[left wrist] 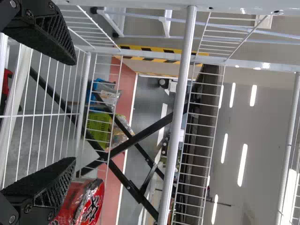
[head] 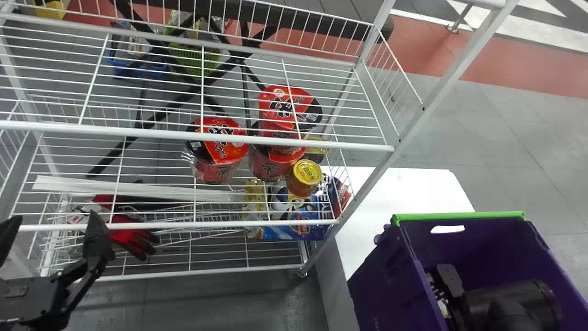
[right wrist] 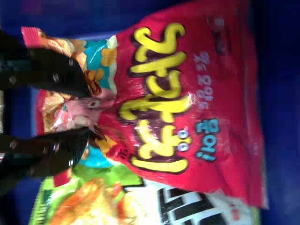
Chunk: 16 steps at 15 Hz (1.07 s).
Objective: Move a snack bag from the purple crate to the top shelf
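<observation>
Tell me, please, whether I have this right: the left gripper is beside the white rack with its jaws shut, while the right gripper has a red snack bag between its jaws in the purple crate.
Not quite: the head view shows the jaws of the left gripper standing wide apart beside the white rack. The right gripper does have a red snack bag between its jaws in the purple crate.
</observation>
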Motion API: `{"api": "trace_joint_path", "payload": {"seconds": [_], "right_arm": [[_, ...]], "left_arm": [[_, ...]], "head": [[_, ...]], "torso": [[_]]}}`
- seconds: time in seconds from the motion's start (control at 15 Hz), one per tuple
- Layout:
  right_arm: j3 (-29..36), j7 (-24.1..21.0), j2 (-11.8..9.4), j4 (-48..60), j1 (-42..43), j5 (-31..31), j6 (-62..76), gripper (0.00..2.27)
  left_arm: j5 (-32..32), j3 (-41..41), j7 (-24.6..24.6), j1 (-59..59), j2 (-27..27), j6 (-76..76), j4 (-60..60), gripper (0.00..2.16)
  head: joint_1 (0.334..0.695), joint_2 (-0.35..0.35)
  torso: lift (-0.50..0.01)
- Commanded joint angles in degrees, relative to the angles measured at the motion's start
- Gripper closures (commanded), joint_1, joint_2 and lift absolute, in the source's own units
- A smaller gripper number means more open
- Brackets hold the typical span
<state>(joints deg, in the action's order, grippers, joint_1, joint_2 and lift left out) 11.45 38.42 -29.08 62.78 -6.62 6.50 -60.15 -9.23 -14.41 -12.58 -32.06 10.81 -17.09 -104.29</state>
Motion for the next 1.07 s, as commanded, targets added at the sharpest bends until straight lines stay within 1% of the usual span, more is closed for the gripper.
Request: {"api": "trace_joint_path", "payload": {"seconds": [0.0, 0.07, 0.33, 0.4, 0.47, 0.6, 0.87, 1.0], "right_arm": [[0.32, -0.54, -0.02, 2.87, -0.94, -0.43, -4.32, 1.89], [0.85, -0.71, -0.1, 3.84, -1.38, -0.43, -4.85, 1.95], [4.81, 0.34, -0.63, 6.83, -3.31, -2.36, -4.85, 1.95], [5.6, 0.34, -0.54, 7.97, -4.37, -2.36, -2.91, 1.95], [6.56, 0.08, -0.19, 9.55, -5.77, -2.36, -0.45, 1.95], [8.76, -0.36, 0.86, 12.01, -6.83, -2.54, -1.68, 1.95], [9.29, -0.27, 1.57, 13.77, -7.71, -3.24, -2.56, 1.95], [9.46, 0.34, 1.57, 13.95, -7.79, -4.03, -2.74, 1.95]], "left_arm": [[0.0, 0.0, 0.01, -0.02, 0.0, 0.0, -0.04, 0.08], [0.0, 0.0, -0.08, -0.02, 0.0, 0.0, -0.04, 0.08], [0.0, 0.0, 0.01, -0.02, -0.09, 0.0, -0.04, 0.08], [0.0, 0.0, 0.01, -0.02, -0.09, 0.0, -0.04, 0.08], [0.0, 0.0, 0.01, -0.02, -0.17, 0.0, -0.04, 0.08], [0.0, 0.0, 0.01, -0.02, -0.17, 0.18, -0.04, 0.08], [0.0, -0.09, 0.01, -0.02, -0.17, 0.18, -0.13, 0.08], [0.0, 0.0, 0.01, -0.02, -0.17, 0.18, -0.13, 0.08]], "head": [[0.695, -0.35], [0.695, -0.35], [0.695, -0.35], [0.695, -0.35], [0.695, -0.35], [0.695, -0.35], [0.695, -0.35], [0.695, -0.35]], "torso": [[-0.452], [-0.452], [-0.452], [-0.442], [-0.44], [-0.431], [-0.416], [-0.408]]}}
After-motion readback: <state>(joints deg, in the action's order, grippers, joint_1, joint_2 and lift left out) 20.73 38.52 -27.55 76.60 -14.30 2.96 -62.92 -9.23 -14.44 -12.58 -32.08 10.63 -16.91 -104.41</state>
